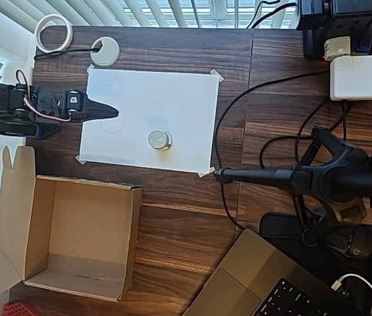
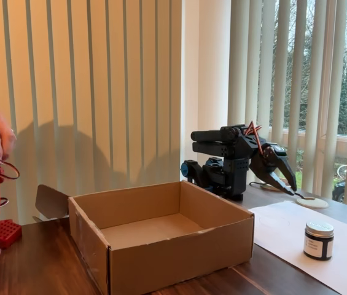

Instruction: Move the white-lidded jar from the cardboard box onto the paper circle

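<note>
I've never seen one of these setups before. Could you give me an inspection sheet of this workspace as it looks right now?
Surface: dark wooden table with taped white paper sheet.
Job's things: silver-lidded jar upright on the sheet, right of the paper circle; cardboard box open, nothing seen inside.
Clutter: tape roll, white grommet, white charger, laptop.
Tool: above the sheet's left edge, holding nothing; open or shut unclear.
Cables: black ones right of the sheet.
Surroundings: window blinds.
</note>
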